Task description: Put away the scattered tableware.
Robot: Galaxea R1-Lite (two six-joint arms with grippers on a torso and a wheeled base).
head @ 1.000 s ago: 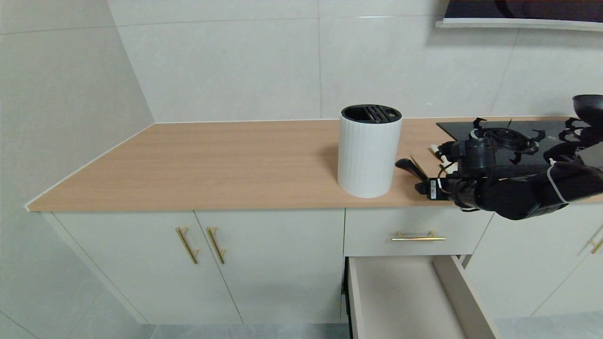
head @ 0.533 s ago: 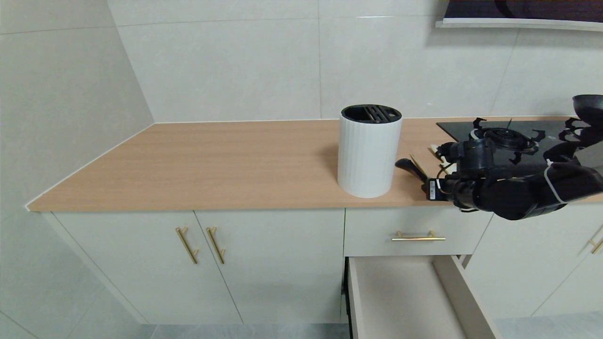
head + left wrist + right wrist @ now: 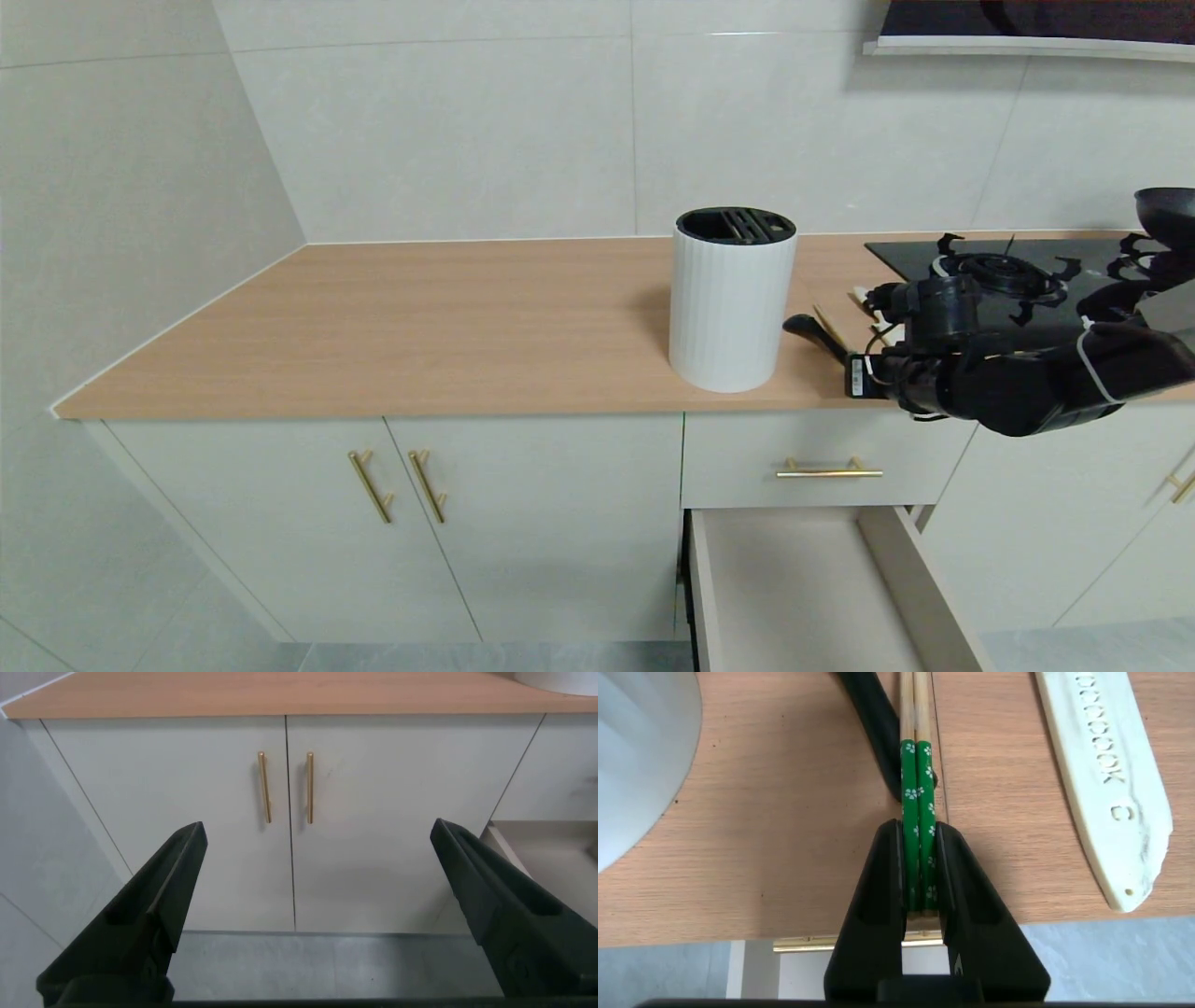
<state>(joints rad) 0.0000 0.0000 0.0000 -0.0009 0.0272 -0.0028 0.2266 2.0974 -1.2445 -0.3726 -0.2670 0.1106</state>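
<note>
Our right claw (image 3: 920, 885) pinches the green-ended chopsticks (image 3: 917, 775) lying on the worktop (image 3: 766, 849); our left claw (image 3: 318, 854) gapes wide.

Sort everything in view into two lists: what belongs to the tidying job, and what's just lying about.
Job:
chopsticks, held in the right gripper
black-handled utensil
white utensil
white ribbed holder
open drawer, likely

Lying about:
gas hob
dark pot
cabinet doors

right pincer (image 3: 920, 863) clamped tight; left pincer (image 3: 318, 840) spread wide, apparently low.
</note>
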